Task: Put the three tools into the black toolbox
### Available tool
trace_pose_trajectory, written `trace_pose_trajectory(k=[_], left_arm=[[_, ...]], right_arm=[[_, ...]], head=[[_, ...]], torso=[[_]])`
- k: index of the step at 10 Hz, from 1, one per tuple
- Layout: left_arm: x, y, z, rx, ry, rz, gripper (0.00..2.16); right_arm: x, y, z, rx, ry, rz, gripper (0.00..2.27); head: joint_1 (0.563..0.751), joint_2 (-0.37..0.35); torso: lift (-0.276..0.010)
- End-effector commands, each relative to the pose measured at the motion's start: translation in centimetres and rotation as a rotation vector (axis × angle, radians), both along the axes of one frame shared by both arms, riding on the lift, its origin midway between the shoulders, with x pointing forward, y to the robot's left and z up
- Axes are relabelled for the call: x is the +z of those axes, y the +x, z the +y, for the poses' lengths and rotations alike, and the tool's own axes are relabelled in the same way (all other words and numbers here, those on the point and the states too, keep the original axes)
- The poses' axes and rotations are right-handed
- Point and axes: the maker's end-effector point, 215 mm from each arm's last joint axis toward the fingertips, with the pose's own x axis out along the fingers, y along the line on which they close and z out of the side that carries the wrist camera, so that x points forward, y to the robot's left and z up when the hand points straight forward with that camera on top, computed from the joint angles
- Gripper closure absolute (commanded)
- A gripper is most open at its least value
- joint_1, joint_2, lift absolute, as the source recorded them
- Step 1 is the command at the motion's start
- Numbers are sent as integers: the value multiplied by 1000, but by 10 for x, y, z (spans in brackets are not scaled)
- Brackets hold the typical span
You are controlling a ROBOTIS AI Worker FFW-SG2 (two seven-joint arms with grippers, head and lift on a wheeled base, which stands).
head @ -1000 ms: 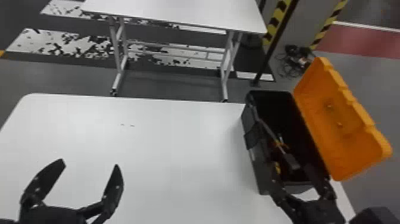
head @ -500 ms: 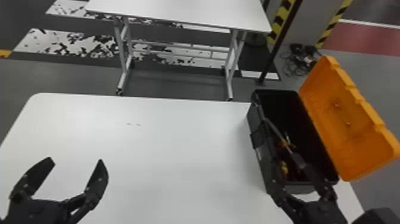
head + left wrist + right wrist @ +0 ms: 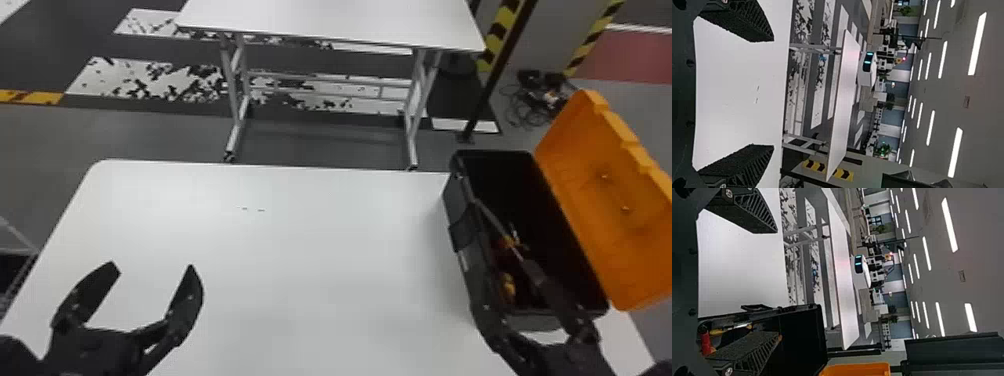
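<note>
The white surface [image 3: 300, 240] spans the foreground, with a straight far edge and a rounded far left corner. Beyond it, across a strip of floor, stands a second white table [image 3: 330, 20] on grey metal legs.

The black toolbox [image 3: 455, 195] stands open toward the right side of the surface, its far end near the far edge and its long wall facing the wide middle stretch. Its orange lid [image 3: 600, 210] is tilted outward and overhangs the surface's right edge in the head view.

The left gripper [image 3: 153, 270] is over the near left part of the surface; its fingers are released and spread wide. Broad room for sideways movement lies between it and the toolbox wall. The right gripper [image 3: 502, 280] is at the near end of the toolbox, its fingers likewise released and well apart: one toward the surface side, the other over the opening. Contact between that finger and the contents cannot be told. Side room is tighter here, with the lid close by.

A heap of cables [image 3: 535, 105] lies on the floor beyond the lid.

Inside the toolbox, at its near end, lie a yellow-handled tool [image 3: 717, 331] along the wall and a red-handled tool [image 3: 705, 342] beside it. The third tool cannot be made out with certainty.
</note>
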Motion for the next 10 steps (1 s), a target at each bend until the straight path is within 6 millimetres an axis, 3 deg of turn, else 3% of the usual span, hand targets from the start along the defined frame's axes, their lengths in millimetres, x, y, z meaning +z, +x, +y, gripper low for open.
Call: trace_pose_trajectory(k=[1, 10], left_arm=[[-1, 0, 0, 0, -4, 0, 29], [6, -3, -4, 3, -20, -9, 33]], right_arm=[[-1, 0, 0, 0, 0, 1, 80], [12, -8, -9, -20, -4, -38, 80]], head=[[695, -64], [695, -86]], torso=[[-51], [-51]])
